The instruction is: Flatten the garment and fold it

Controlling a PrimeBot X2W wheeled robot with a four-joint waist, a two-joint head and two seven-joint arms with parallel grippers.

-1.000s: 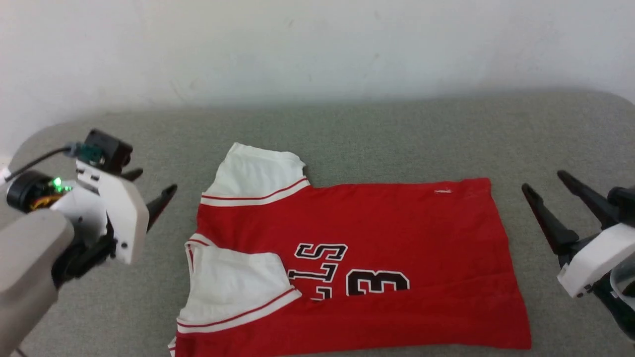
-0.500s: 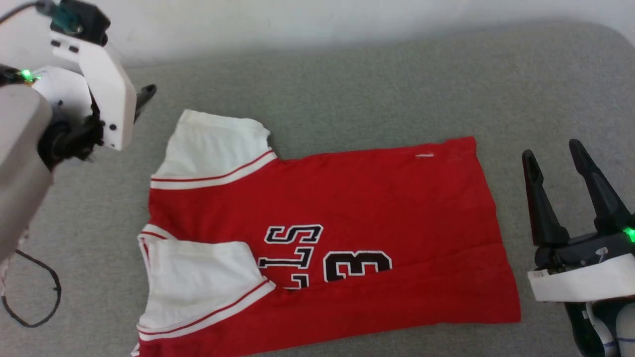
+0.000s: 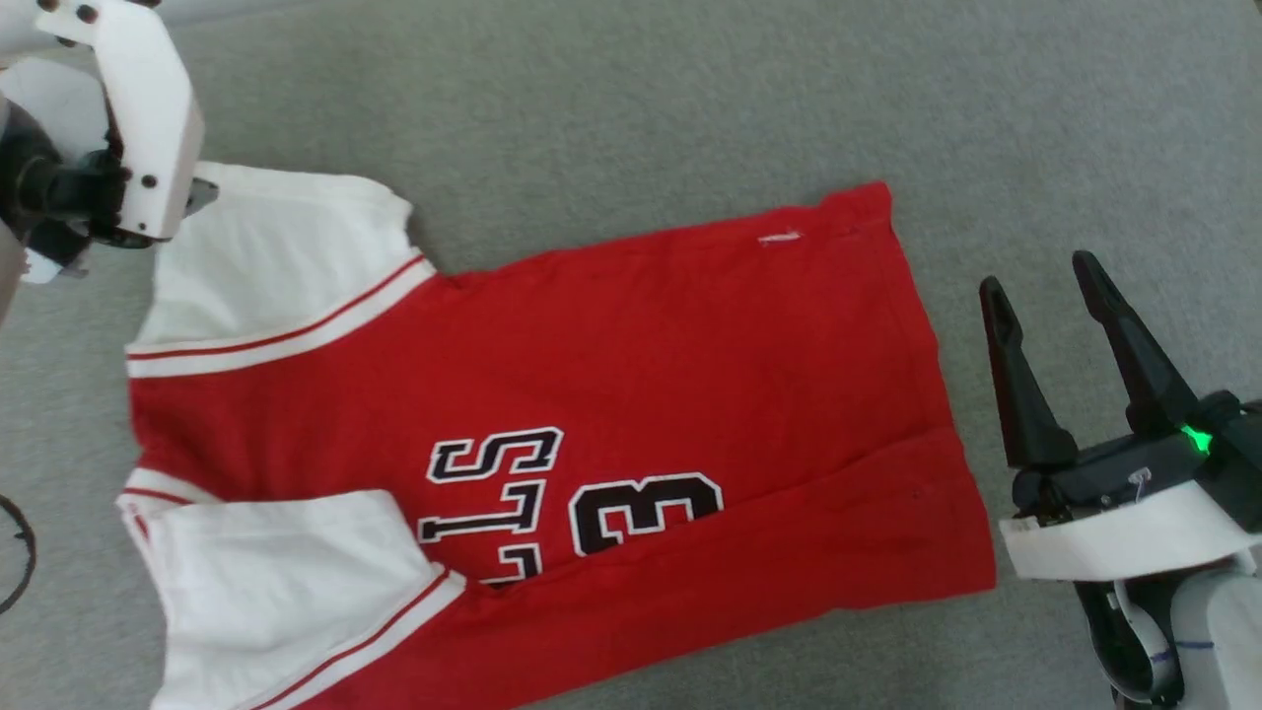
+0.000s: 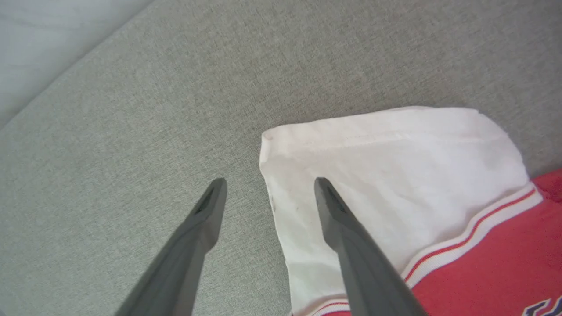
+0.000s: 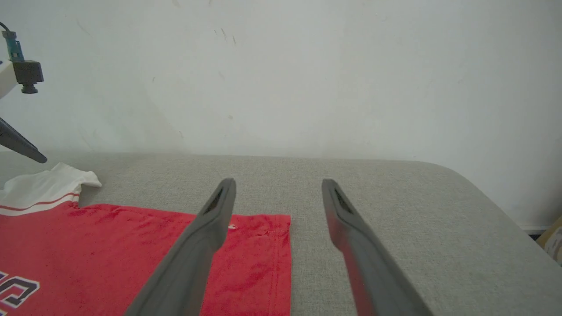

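- Your garment (image 3: 611,394) lies front up on the grey cloth-topped bench (image 3: 641,99), collar end left, hem right.
- Body is red and mostly flat. A long crease runs along the near side, from the hem toward the chest.
- Far sleeve (image 3: 276,256) is white with a red stripe and spread out at the far left.
- Near sleeve (image 3: 286,582) is the same white, folded in over the chest, and it covers part of the print.
- Black white-outlined letters (image 3: 493,493) and number (image 3: 641,508) read sideways from the head view and are partly hidden.
- There is a small white mark (image 3: 779,237) near the far hem corner.
- Your left claw (image 4: 268,180) is open and holds nothing.
- It sits over the outer edge of the far sleeve, one finger above the white cloth and the other above bare bench. It doesn't touch the cloth.
- In the head view its white housing covers the far-left corner of that sleeve.
- Your right claw (image 3: 1037,272) is open and empty, fingers pointing away from you.
- It is over bare bench just right of the hem, apart from the cloth.
- In the right wrist view its left finger crosses in front of the red cloth left of the far hem corner, and the right finger is over grey bench.
- A white wall (image 5: 281,66) stands behind the bench's far edge.
- A dark cable loop (image 3: 20,552) shows at the left edge of the head view.
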